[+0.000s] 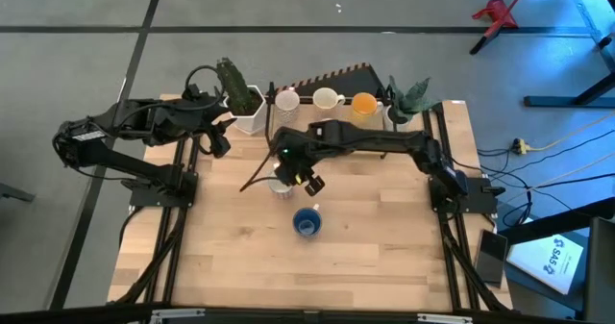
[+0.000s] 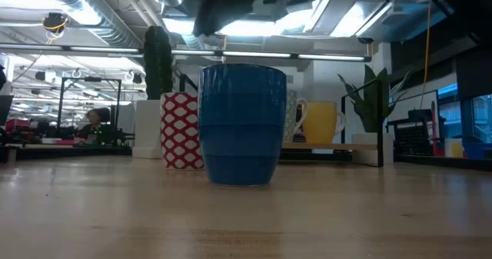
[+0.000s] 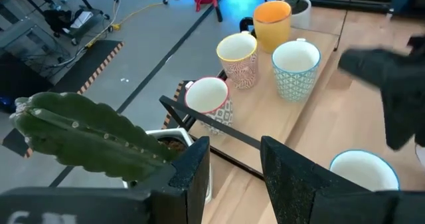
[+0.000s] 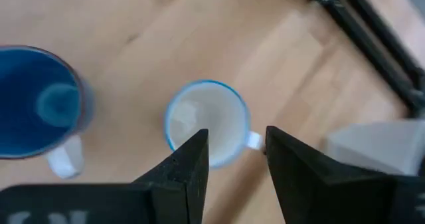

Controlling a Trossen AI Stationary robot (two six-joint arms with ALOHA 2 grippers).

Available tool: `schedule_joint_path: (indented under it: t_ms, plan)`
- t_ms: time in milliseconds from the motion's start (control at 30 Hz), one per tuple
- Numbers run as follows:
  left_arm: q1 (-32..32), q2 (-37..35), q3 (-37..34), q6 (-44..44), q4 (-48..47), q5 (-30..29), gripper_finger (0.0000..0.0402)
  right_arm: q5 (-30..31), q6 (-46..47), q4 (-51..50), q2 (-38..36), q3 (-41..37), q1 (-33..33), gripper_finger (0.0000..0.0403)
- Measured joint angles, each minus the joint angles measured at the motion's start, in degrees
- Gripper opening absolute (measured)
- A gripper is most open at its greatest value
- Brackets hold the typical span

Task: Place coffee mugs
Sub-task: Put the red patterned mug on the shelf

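Note:
In the high view my right gripper (image 1: pixel 303 178) hangs open over the table's middle. A white mug with a blue rim (image 4: pixel 207 131) stands upright below it, its handle (image 4: pixel 252 141) showing between the fingers in the right wrist view. The low view shows the gripper (image 2: pixel 231 5) well above the mugs. The blue mug (image 1: pixel 307 222) stands upright nearer the near edge. An orange mug (image 1: pixel 363 104), a cream mug (image 1: pixel 327 98) and a red-rimmed mug (image 1: pixel 286 100) stand along the far edge, with a blue-patterned mug (image 3: pixel 295 64) beside them. My left gripper (image 1: pixel 219 141) waits open by the cactus pot (image 1: pixel 248 112).
A tall cactus (image 3: pixel 86 134) stands close to my left gripper (image 3: pixel 236 147). A second potted plant (image 1: pixel 408 101) stands at the far right corner. Black frame rails (image 1: pixel 437 151) run along both table sides. Bare wood (image 1: pixel 365 247) lies near the near edge.

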Motion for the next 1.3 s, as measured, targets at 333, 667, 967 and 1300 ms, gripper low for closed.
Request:
schedule_joint_path:
  t_ms: [333,667,967,1300]
  plan:
    - [0.0,0.0,0.0,-0.4,-1.5,2.0,0.0129,-5.1,-7.3,-1.8,5.7,0.0,0.2,0.0136]
    - [0.0,0.0,0.0,-0.4,-1.5,2.4,0.0129,-2.7,-11.9,-5.6,8.6,-0.5,0.1,0.0136]
    - [0.0,0.0,0.0,-0.5,-1.5,2.3,0.0129,-0.2,-16.1,-4.0,9.0,-4.8,0.0,0.0136]
    - [0.0,0.0,0.0,-0.7,-1.5,2.3,0.0129,1.8,-16.8,-3.5,8.9,-6.3,0.0,0.0017]
